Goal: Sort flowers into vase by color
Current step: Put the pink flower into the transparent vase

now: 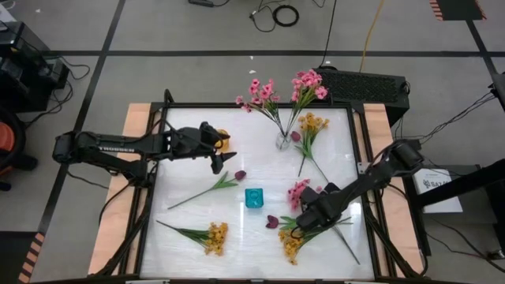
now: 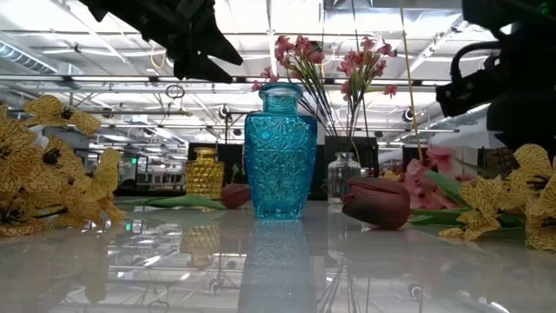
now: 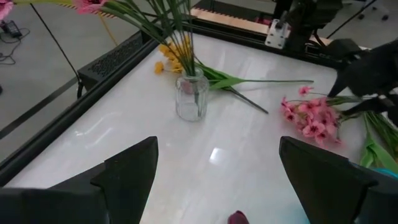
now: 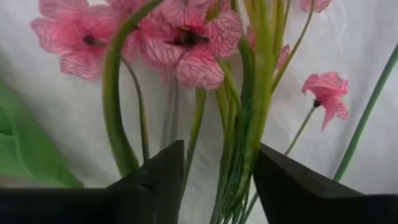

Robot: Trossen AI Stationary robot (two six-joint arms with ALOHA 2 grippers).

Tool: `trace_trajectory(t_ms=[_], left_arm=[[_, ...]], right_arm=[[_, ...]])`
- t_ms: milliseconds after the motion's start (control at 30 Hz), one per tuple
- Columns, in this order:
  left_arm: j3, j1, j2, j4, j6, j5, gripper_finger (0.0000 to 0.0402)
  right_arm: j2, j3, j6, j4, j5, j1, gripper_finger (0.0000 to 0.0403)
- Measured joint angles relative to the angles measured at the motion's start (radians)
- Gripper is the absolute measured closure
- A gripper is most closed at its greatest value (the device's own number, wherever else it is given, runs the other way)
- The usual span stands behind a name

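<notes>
The right gripper (image 4: 217, 180) sits low over the pink sprig (image 1: 298, 192) near the table's (image 1: 260, 237) right front, its fingers parted around the green stems but not closed on them. The left gripper (image 1: 219, 162) hovers wide open and empty, just beside a maroon bud (image 1: 239, 175) and short of the clear vase (image 1: 284, 141) holding pink flowers.

Table top (image 1: 237, 237): glossy white, mirror-like in the low view. Table frame (image 1: 140, 118): black rails, bare light wood boards at the left and right sides. Blue vase (image 2: 280, 152): cut-pattern glass, faceted, shiny. Clear vase (image 3: 191, 96): smooth plain glass. Yellow vase (image 2: 205, 174): knobbly glass (partly hidden). Pink flowers (image 4: 186, 43): cloth-like veined petals, smooth plastic-looking stems. Left gripper (image 3: 214, 180), right gripper (image 4: 214, 180): matt black fingers.
</notes>
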Motion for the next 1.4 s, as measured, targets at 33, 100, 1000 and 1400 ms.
trace_trajectory(t_ms=[33, 100, 1000, 1400], left_arm=[[0.0, -0.001, 0.0, 0.0, 0.001, 0.0, 0.0061], [0.0, -0.001, 0.0, 0.0, 0.0, 0.0, 0.0061], [0.001, -0.001, 0.0, 0.044, 0.001, -0.005, 0.0061], [0.001, -0.001, 0.04, 0.183, 0.001, 0.003, 0.0061]], right_arm=[[0.003, 0.0, 0.0, 0.0, 0.0, -0.003, 0.0244], [0.007, 0.0, 0.0, 0.0, 0.0, -0.01, 0.0276], [-0.642, 0.003, -0.364, 0.102, 0.852, -0.026, 0.0395], [-0.748, 0.004, -0.96, 0.635, 1.218, -0.13, 0.0395]])
